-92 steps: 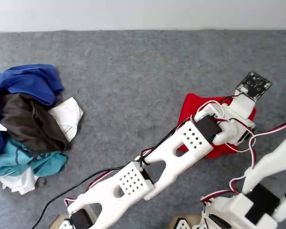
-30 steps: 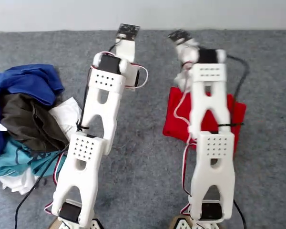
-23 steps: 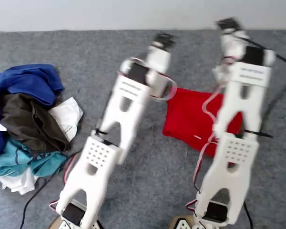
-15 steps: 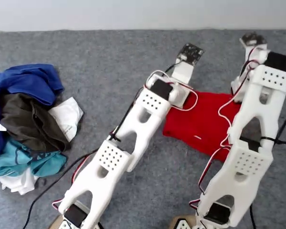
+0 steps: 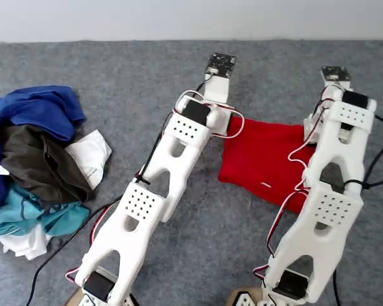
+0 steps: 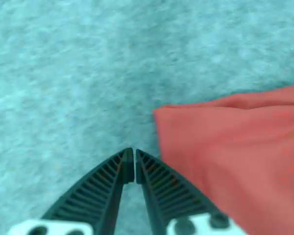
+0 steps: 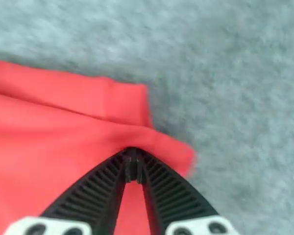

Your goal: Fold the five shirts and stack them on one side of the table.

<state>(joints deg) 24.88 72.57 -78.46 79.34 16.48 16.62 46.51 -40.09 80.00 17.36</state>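
The red shirt (image 5: 268,159) is the one being folded. It lies flat on the grey table (image 5: 134,70), and looks partly folded already. The right gripper (image 7: 132,169) is shut on nothing, its tips just above the shirt near one far corner, with cloth lying smooth under its fingertips. The left gripper (image 6: 130,167) is clenched on nothing, its tips over bare table just beside the other far corner. Next, I judge, the right must open and then close on the shirt. The pile of shirts (image 5: 35,159) lies well apart from both grippers.
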